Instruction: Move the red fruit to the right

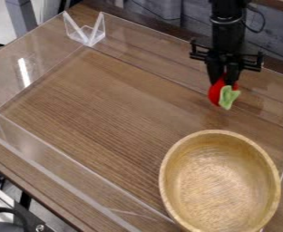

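The red fruit (223, 92) is a small red strawberry toy with a green leafy end, hanging at the right rear of the wooden tabletop (108, 118). My gripper (224, 80) points straight down from above and is shut on the red fruit, whose upper part is hidden between the dark fingers. The fruit hangs close above the wood; contact with the surface cannot be told.
A round wooden bowl (219, 181) sits at the front right, below the gripper in the picture. Clear acrylic walls (23, 72) ring the tabletop, with a clear bracket (86, 32) at the back left corner. A dark backdrop stands behind.
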### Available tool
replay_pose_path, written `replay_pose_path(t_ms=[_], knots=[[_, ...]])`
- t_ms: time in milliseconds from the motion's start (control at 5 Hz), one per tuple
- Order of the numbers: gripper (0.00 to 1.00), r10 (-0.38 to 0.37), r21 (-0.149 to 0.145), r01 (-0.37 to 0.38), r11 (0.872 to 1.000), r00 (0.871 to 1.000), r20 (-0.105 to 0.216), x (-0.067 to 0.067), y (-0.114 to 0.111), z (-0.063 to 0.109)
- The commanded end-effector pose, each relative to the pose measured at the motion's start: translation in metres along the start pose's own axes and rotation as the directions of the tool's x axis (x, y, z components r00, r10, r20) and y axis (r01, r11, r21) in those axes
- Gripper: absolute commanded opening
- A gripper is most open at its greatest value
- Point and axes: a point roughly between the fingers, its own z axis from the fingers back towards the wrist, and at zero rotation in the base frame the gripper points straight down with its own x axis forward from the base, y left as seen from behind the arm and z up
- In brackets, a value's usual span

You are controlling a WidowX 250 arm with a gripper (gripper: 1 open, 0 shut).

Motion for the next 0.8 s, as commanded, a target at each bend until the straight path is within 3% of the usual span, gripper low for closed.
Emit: replay_pose_path(t_ms=[0, 600], knots=[[0.0, 0.019, -0.007, -0.019, 1.0, 0.999, 0.041, 0.0077, 0.0026, 0.01], [0.0, 0.046, -0.015, -0.046, 0.999, 0.998, 0.038, 0.0063, 0.0024, 0.0024]])
